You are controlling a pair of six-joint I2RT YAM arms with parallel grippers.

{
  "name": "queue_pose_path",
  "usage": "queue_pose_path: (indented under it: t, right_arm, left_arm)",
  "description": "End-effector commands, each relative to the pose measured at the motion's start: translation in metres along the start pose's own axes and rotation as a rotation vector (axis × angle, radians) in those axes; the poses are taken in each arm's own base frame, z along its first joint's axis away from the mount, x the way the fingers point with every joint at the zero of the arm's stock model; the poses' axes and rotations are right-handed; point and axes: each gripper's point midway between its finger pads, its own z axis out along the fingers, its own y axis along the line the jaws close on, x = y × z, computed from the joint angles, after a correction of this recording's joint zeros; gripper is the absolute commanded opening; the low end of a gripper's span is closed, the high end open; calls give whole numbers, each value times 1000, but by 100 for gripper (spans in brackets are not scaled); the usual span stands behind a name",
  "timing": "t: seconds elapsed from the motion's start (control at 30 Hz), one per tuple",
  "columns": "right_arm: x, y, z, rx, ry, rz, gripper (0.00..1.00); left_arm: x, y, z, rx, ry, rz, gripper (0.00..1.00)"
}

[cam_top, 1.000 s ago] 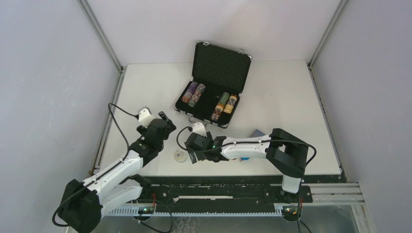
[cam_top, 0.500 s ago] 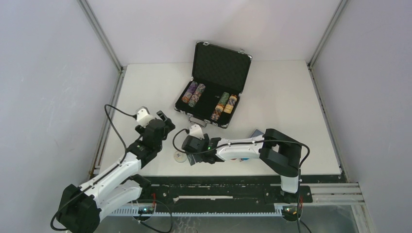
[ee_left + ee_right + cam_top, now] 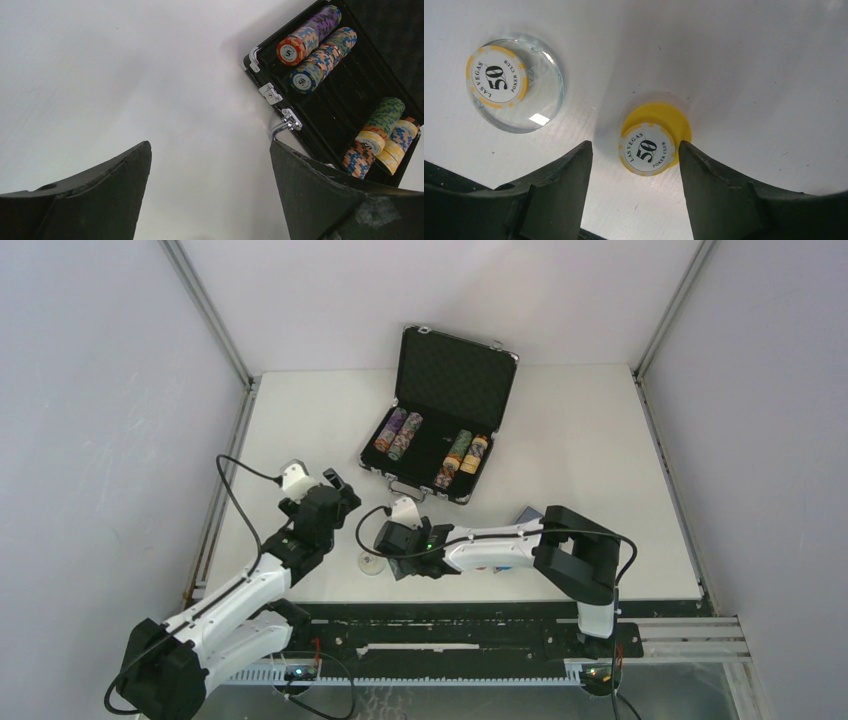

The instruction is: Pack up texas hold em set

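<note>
A: Nearest us first: what is hidden or hard to read?

B: Under the right arm's forearm, by the near edge of the table (image 3: 600, 440), red and blue slivers (image 3: 498, 568) show. What they are cannot be told. Just beyond the elbow a dark blue corner (image 3: 527, 512) pokes out, and the arm covers the rest of it. From overhead the yellow token cannot be seen at all, because the gripper head sits over it.

A: And the grippers?

B: The right gripper (image 3: 634, 147) is low over the table with its jaws apart, straddling the yellow token (image 3: 651, 142), which is labelled "Las Vegas 50 Poker Club". A gap shows at the left-hand finger. The right-hand finger's edge overlaps the token's rim in the wrist view, so contact there cannot be told. The token lies flat on the table. The clear token (image 3: 514, 82), with the same label, lies just left of the fingers and outside them.

The left gripper (image 3: 210, 150) is a little farther back on the left. Its jaws are wide apart, it holds nothing, and bare table shows between the fingers.

A: Farthest?

B: The briefcase (image 3: 440, 430) stands at the far middle of the table with its lid (image 3: 455, 375) raised. It holds two chip rolls on the left (image 3: 398, 433) and two on the right (image 3: 460, 458). In the left wrist view its right end is cut off by the finger and the frame edge.
</note>
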Motion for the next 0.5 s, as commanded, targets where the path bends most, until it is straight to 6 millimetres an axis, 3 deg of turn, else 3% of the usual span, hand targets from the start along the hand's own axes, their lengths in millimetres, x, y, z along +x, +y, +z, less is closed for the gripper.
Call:
queue_pose_path:
  t: [0.0,0.47]
  right_arm:
    - [-12,14,-10,-33,-34,15,72]
    - [-10,12,-9,-11,-32,9,63]
  left_arm:
    - [-7,-8,-1,19,-13,-3,93]
    - [-5,-9,0,23,-3,-3,93]
